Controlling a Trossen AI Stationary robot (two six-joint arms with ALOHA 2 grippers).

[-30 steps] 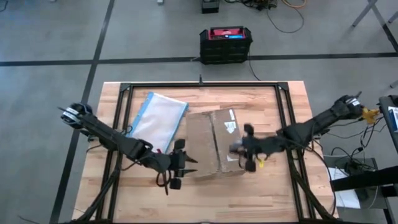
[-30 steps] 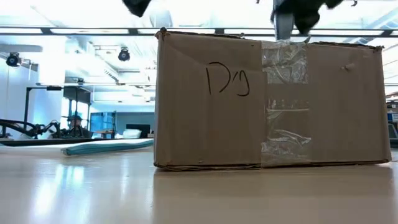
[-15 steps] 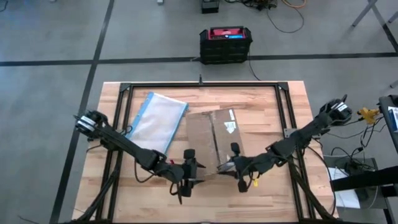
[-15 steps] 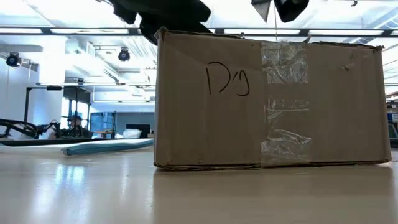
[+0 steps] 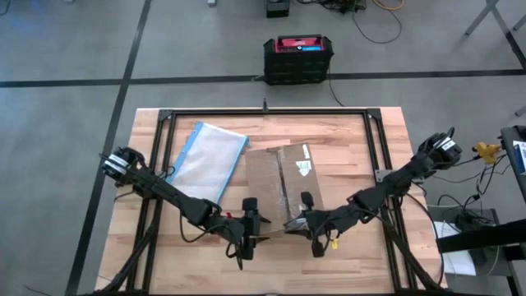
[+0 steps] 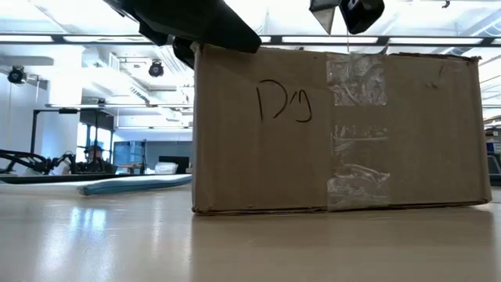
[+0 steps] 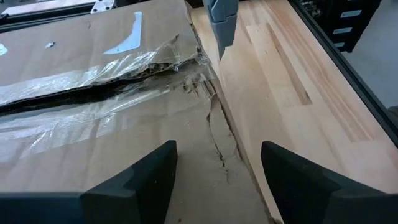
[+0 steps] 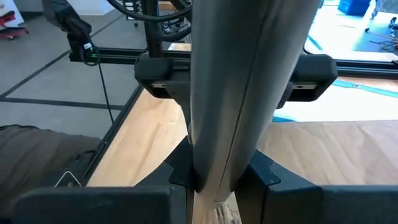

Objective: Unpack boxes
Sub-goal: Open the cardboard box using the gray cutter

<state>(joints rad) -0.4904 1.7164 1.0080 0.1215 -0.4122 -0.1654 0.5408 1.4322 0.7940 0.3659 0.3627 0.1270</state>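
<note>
My left gripper (image 5: pixel 253 232) and right gripper (image 5: pixel 306 222) crowd the near edge of the plain brown corrugated cardboard box (image 5: pixel 283 187), so the strip of wooden table (image 5: pixel 362 263) between them is narrow, and my right holds a grey, flat-sided tool (image 8: pixel 239 93) that stands in the way there. The clear blue-edged plastic bag (image 5: pixel 207 159) lies just beside the box on my left, leaving only a thin gap. Bare tabletop lies open on my right of the box, bounded by the black metal frame rails (image 5: pixel 380 148).
</note>
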